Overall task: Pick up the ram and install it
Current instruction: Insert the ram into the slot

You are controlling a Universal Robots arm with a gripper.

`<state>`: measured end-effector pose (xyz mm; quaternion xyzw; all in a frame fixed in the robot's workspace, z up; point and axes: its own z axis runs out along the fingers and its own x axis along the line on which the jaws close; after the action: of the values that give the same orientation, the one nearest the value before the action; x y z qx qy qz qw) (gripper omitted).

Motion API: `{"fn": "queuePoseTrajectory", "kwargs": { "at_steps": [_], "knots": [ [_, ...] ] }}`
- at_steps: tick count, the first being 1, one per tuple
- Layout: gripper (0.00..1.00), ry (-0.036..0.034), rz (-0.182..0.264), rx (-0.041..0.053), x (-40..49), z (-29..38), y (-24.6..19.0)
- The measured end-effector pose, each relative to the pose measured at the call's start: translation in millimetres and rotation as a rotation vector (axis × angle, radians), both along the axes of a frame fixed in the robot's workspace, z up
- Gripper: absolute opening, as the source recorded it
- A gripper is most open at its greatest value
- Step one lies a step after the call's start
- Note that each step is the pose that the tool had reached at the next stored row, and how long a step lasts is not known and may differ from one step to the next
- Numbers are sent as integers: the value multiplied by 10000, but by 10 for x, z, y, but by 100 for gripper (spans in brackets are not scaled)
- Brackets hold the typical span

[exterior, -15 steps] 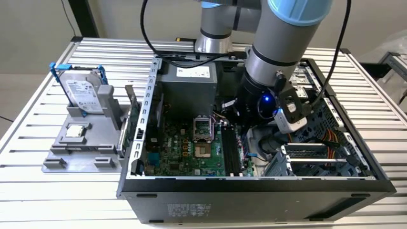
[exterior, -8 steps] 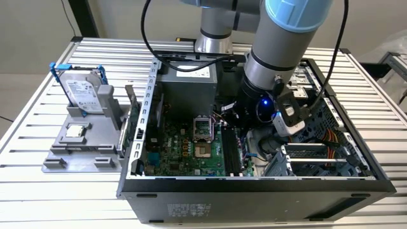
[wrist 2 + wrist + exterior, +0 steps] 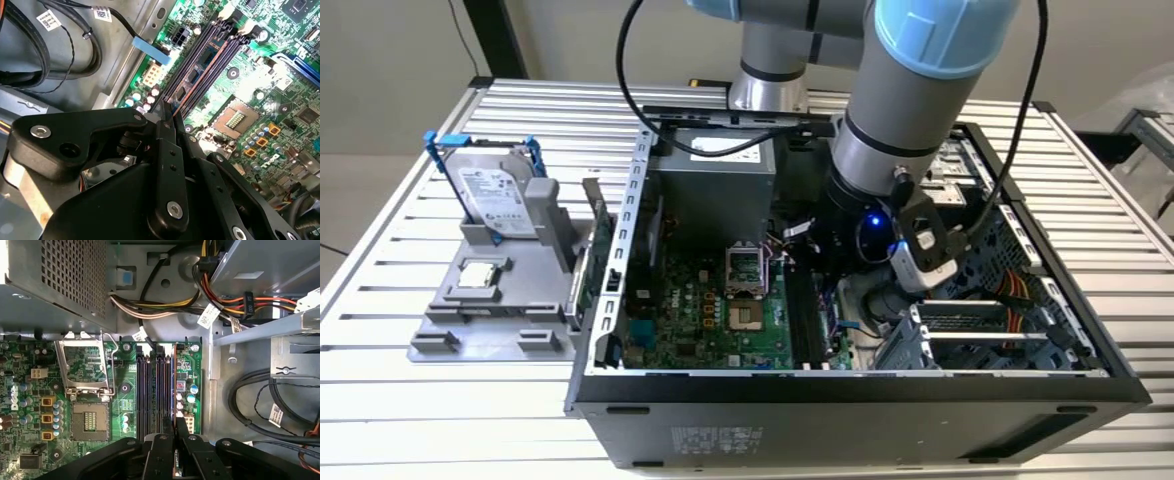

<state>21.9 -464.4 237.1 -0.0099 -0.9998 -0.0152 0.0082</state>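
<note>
Inside the open computer case (image 3: 854, 385), my gripper (image 3: 175, 427) is clenched on the ram (image 3: 192, 75), which stands edge-on in a black memory slot (image 3: 145, 390) directly beneath my fingertips, beside the processor socket (image 3: 90, 420).

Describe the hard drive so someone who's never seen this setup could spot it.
On the metal table, at the exterior view's left of the open computer case, sits a grey holder. The hard drive stands upright at its back, silver in a blue frame, unlike the square processor chip lying flat.
</note>
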Motion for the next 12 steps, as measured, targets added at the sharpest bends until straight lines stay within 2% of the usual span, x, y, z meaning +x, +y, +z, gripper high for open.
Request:
{"fn": "queuePoseTrajectory", "kwargs": {
  "at_steps": [12],
  "knots": [
    [0,7,0,-7,0,-54,-43]
  ]
}}
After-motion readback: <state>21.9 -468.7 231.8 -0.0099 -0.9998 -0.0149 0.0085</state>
